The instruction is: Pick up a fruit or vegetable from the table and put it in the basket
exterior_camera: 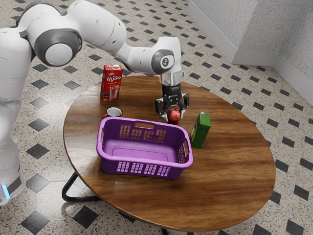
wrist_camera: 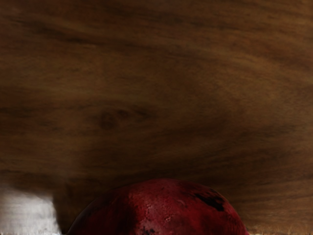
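The red fruit (exterior_camera: 173, 115) lies right at the tips of the gripper (exterior_camera: 174, 113), low between the jaws. Being round, it offers no long axis to match, so the turn of the hand should matter little. I cannot tell how far open the jaws are or whether they have hold of it. Its skin is deep red, mottled with black patches. Just beside the jaws, toward the exterior view's camera and left, stands the basket (exterior_camera: 140, 163): purple, glossy, oblong, with slotted walls; the carry there looks short, but needs lift over the rim. To the jaws' other side is a green carton (exterior_camera: 201, 130), boxy and upright. Farther off toward the arm's base come a pale-rimmed mug (exterior_camera: 114, 112), then a tall red carton (exterior_camera: 111, 83), all on streaky brown wood.
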{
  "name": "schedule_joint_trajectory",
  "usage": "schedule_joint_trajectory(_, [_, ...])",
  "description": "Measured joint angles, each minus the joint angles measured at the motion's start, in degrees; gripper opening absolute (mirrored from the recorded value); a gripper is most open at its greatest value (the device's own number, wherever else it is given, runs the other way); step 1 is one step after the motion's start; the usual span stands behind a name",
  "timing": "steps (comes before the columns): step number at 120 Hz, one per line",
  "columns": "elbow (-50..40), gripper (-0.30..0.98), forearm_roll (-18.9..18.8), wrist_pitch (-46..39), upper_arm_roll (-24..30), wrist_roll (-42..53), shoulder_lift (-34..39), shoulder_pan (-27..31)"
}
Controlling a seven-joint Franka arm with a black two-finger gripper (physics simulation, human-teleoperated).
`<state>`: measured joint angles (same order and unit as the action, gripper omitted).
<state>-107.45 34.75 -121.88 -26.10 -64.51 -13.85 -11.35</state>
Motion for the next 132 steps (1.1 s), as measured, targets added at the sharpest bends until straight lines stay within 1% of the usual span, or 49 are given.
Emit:
schedule_joint_trajectory(8, [0.0,0.36,-0.1,0.1,0.0,0.0,0.4,0.0])
schedule_joint_trajectory(13, [-0.1,0.33,-0.8,0.1,-0.1,-0.3,2.7,-0.3])
schedule_joint_trajectory(17, [-0.3,0.32,-3.1,0.2,-0.2,-0.9,6.8,-0.9])
schedule_joint_trajectory(24, [-0.7,0.34,-7.9,0.3,-0.3,-2.4,14.2,-3.1])
schedule_joint_trajectory(30, [-2.9,0.36,-11.3,0.4,-0.1,-4.0,20.9,-5.4])
schedule_joint_trajectory(38, [-8.4,0.38,-15.3,0.6,3.7,-7.3,30.1,-8.5])
schedule_joint_trajectory(44, [-11.0,0.37,-16.8,0.6,8.2,-9.9,33.2,-8.7])
schedule_joint_trajectory(48, [-12.0,0.37,-17.1,0.6,10.8,-11.6,34.2,-8.5])
schedule_joint_trajectory(53, [-13.1,0.37,-16.9,0.6,13.1,-13.6,34.7,-7.7])
schedule_joint_trajectory(59, [-13.9,0.37,-16.6,0.7,14.3,-15.8,34.9,-7.2])
schedule_joint_trajectory(68, [-14.3,0.37,-15.8,0.7,14.8,-18.7,33.7,-6.6])
schedule_joint_trajectory(81, [-14.4,0.37,-14.2,0.6,15.6,-22.0,29.0,-6.6])
schedule_joint_trajectory(92, [-14.4,0.37,-13.0,0.6,15.7,-24.1,28.2,-6.4])
schedule_joint_trajectory(95, [-14.4,0.42,-12.9,0.6,15.7,-24.7,28.2,-6.4])
schedule_joint_trajectory(103, [-14.4,0.52,-12.6,0.6,15.7,-26.0,28.5,-6.4])
schedule_joint_trajectory(119, [-14.0,0.62,-12.4,0.5,14.9,-28.2,31.5,-5.1])
schedule_joint_trajectory(121, [-12.6,0.63,-12.2,0.5,14.0,-28.5,30.9,-4.3])
schedule_joint_trajectory(124, [-7.4,0.64,-12.6,1.1,13.2,-28.9,29.1,-3.2])
schedule_joint_trajectory(126, [-2.4,0.64,-13.9,2.5,12.8,-29.3,27.3,-2.6])
schedule_joint_trajectory(129, [8.0,0.65,-16.3,6.5,12.5,-30.9,24.5,-2.0])
schedule_joint_trajectory(132, [14.7,0.66,-18.4,10.3,12.4,-32.8,23.6,-1.6])
